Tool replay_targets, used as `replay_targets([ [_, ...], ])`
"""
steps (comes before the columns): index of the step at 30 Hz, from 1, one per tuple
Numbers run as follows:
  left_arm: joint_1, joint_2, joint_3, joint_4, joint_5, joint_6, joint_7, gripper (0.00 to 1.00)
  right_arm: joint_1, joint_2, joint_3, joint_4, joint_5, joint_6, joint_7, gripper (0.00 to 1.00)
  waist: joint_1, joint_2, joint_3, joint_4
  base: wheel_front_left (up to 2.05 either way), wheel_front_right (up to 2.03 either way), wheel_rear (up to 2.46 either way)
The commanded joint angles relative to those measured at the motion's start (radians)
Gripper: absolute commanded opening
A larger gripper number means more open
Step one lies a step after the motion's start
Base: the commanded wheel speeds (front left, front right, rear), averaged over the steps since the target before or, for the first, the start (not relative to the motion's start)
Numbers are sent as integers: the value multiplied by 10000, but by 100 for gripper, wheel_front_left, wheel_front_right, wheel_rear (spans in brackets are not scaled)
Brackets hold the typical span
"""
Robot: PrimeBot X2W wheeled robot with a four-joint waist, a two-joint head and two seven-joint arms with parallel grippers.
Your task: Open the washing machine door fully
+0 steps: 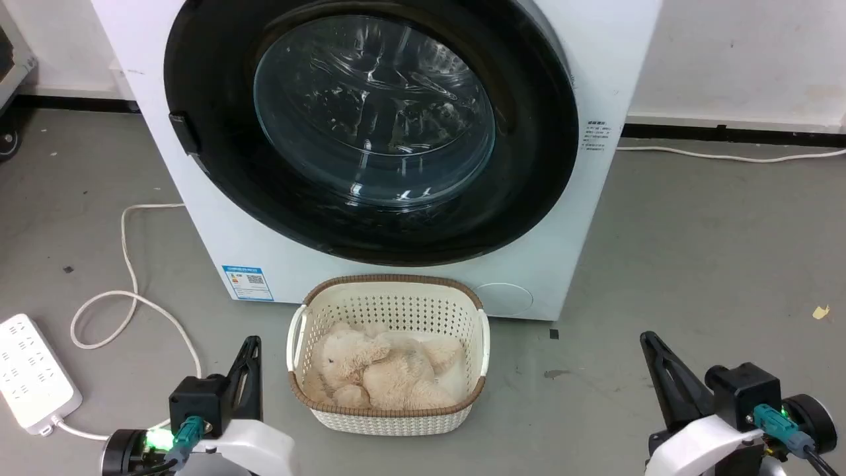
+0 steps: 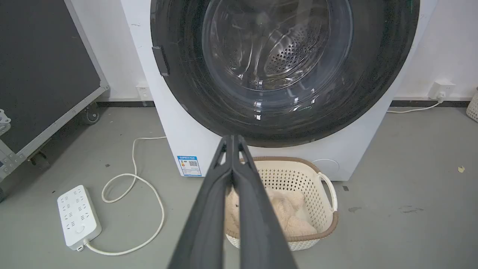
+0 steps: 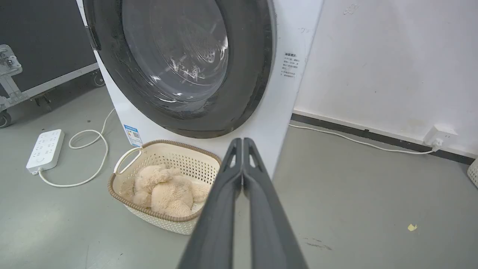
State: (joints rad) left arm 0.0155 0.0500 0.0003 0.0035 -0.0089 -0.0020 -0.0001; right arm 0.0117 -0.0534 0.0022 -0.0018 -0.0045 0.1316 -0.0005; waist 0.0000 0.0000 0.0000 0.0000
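The washing machine (image 1: 615,59) is a white box straight ahead, with a blue label low on its front. Its round glossy black washing machine door (image 1: 529,172) lies flat against the front, glass bowl in the middle, a dark latch tab on its left rim. The same door (image 2: 373,93) rises above the left fingertips, and the door (image 3: 246,74) stands left of the right ones. My left gripper (image 1: 251,344) rests low at the left, shut and holding nothing. My right gripper (image 1: 649,340) sits low at the right, also shut and bare. Both are well short of the machine.
A cream woven basket (image 1: 390,294) holding a beige plush toy (image 1: 383,373) stands on the floor right before the machine, between my grippers. A white power strip (image 1: 30,373) and its looping cable (image 1: 129,291) lie at the left. A dark wheeled case (image 2: 41,74) stands further left.
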Motion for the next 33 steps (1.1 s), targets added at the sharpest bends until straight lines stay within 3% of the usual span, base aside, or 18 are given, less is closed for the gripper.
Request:
replay_targets([
  [1, -155, 3, -3, -35, 89, 20, 1, 0, -117, 32, -22, 18, 45, -9, 5, 0, 0, 0, 0, 0, 0, 0, 0],
  [29, -155, 3, -3, -35, 89, 20, 1, 0, -117, 32, -22, 18, 45, -9, 5, 0, 0, 0, 0, 0, 0, 0, 0],
  [30, -155, 3, -3, -35, 89, 20, 1, 100, -117, 32, -22, 18, 45, -9, 5, 100, 0, 0, 0, 0, 0, 0, 0],
  [33, 3, -2, 0, 6, -17, 0, 0, 100, 3, 0, 10, -2, 0, 2, 0, 100, 0, 0, 0, 0, 0, 0, 0],
])
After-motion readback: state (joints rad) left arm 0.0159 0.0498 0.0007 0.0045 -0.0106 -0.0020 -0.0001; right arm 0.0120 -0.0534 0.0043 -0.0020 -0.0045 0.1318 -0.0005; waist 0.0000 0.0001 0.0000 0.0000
